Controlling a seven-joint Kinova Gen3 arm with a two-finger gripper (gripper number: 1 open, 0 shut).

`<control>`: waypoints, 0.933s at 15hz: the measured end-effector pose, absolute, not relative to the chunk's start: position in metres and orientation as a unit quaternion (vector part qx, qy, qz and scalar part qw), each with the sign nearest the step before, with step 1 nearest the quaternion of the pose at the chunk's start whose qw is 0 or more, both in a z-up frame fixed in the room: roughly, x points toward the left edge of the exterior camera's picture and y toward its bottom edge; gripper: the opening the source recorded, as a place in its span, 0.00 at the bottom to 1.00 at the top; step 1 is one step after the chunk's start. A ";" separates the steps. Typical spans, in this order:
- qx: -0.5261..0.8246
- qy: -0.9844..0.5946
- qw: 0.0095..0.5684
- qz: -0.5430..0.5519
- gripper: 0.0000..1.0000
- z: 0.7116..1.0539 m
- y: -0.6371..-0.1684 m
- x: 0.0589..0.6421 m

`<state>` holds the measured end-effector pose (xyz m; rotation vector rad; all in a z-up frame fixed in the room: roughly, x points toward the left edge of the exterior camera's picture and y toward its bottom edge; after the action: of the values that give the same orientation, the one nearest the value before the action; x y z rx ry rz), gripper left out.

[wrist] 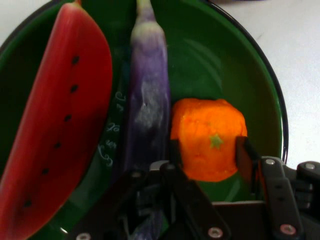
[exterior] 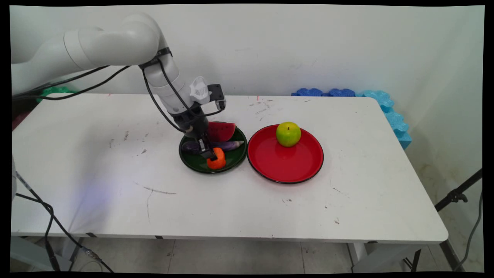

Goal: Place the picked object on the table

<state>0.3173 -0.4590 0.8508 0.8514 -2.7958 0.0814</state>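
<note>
Gripper down in the green plate, its fingers closed to the sides of the orange.

Main view: orange at the plate's 6 o'clock, eggplant and watermelon slice behind; apple on the red plate at 12 o'clock. Hand view: both fingertips press the orange's flanks, eggplant touching at 9 o'clock; apple unseen here.

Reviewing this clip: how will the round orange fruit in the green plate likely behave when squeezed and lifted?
The orange fruit looks like a rigid toy, so probably light and stiff. Its rounded sides between the gripper fingers may slip or rotate. Released, it could roll within the green plate toward the purple eggplant.
</note>
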 end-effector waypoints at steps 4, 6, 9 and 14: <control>0.276 -0.953 0.116 0.037 0.00 0.879 -0.462 0.312; 0.271 -0.954 0.122 0.040 0.00 0.896 -0.461 0.307; 0.264 -0.954 0.134 0.040 0.00 0.922 -0.455 0.300; 0.254 -0.953 0.160 0.025 0.00 0.958 -0.434 0.282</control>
<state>0.2819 -0.4336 0.9577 0.7269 -2.7238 0.0719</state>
